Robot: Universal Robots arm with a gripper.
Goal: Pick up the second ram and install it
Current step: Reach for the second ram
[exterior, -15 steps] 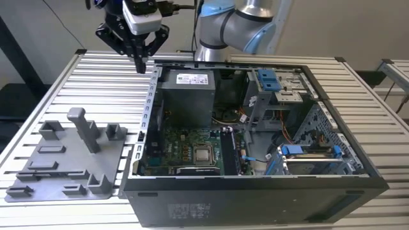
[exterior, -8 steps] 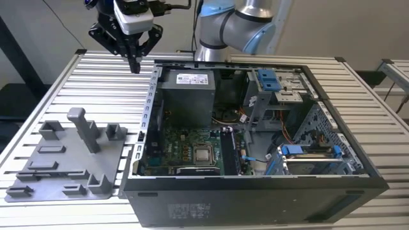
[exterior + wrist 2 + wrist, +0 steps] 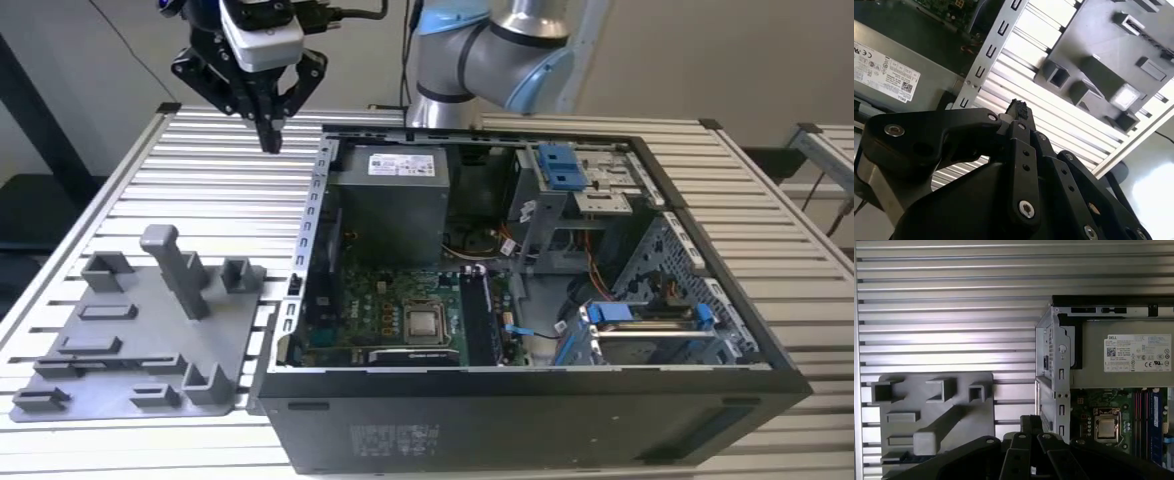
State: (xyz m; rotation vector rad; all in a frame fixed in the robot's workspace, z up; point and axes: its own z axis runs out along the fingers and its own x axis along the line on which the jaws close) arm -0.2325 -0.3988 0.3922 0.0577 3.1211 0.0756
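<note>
- Far on the exterior view's left, one grey tray [image 3: 147, 345] sits on the slatted table [image 3: 114, 190], with one tall post standing up from it.
- In the first wrist view we make out the second ram [image 3: 904, 457] as a slim bluish strip in the tray's long slot, partly cut off by dark linkage.
- The gripper [image 3: 271, 135] hangs high over the table, just left of the case's far corner. Its fingers are pinched together, and we see nothing between them.
- One open computer case [image 3: 534, 410]. The power supply [image 3: 387, 215] carries one white label [image 3: 404, 162], its print reading DELL.
- One dark memory stick [image 3: 474, 318] stands beside the CPU socket [image 3: 424, 322], and further right we count two blue clips [image 3: 563, 165].
</note>
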